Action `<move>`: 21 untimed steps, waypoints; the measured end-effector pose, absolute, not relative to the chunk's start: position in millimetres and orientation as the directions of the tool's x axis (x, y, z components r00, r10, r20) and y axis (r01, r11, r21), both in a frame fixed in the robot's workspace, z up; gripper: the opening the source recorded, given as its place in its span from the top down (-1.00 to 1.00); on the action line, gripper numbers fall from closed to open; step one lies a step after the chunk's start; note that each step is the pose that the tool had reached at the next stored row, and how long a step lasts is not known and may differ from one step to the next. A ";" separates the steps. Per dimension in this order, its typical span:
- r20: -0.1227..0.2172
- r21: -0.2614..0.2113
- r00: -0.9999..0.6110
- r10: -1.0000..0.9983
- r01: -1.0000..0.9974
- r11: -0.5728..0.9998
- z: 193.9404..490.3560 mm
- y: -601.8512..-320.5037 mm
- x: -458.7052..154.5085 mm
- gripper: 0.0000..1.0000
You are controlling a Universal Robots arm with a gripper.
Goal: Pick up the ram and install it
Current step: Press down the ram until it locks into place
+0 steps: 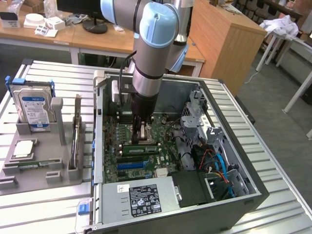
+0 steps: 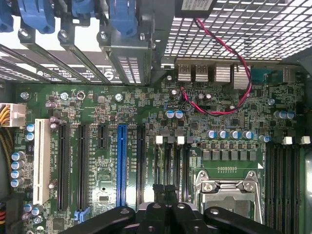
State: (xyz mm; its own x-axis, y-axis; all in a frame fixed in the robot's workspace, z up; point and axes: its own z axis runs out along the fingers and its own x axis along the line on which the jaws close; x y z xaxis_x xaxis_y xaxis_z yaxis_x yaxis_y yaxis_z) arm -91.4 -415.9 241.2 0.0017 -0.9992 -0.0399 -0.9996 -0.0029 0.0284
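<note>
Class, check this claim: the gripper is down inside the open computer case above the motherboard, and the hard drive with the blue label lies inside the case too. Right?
One part is wrong. The hard drive is not inside the computer case; it stands in the grey holder outside, at the exterior view's left. The gripper is indeed down inside the case above the motherboard, as the exterior view shows.

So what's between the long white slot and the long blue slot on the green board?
There are two long black slots and one short black slot, side by side on the green motherboard. The wrist view shows this.
</note>
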 end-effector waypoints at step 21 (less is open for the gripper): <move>-0.040 0.028 0.002 -0.999 -1.000 -0.003 236.3 -415.9 -91.4 0.79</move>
State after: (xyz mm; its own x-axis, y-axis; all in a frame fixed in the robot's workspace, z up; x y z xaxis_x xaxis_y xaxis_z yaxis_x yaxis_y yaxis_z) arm -91.4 -415.9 236.3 0.0017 -0.9992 -0.0400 -0.9996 -0.0028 0.0285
